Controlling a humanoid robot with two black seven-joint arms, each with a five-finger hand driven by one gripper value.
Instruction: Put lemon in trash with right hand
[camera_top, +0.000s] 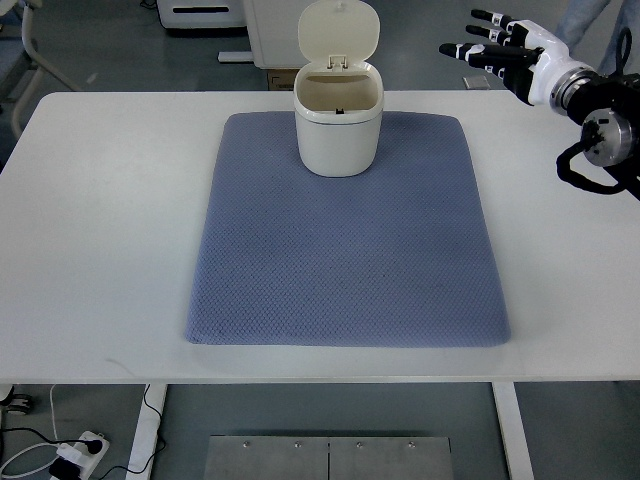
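Note:
A cream trash bin (338, 120) stands at the far middle of the blue mat (345, 250), its lid flipped up and open. The part of its inside that shows looks bare; no lemon shows anywhere in view. My right hand (490, 48) hovers at the upper right, above the table's far edge and well right of the bin. Its black-tipped fingers (485, 19) are stretched out and spread, holding nothing. My left arm does not show.
The mat lies on a white table (100, 230). Beyond the far edge stand white cabinets (280, 30) on a grey floor. A power strip (80, 450) and cables lie on the floor at the lower left.

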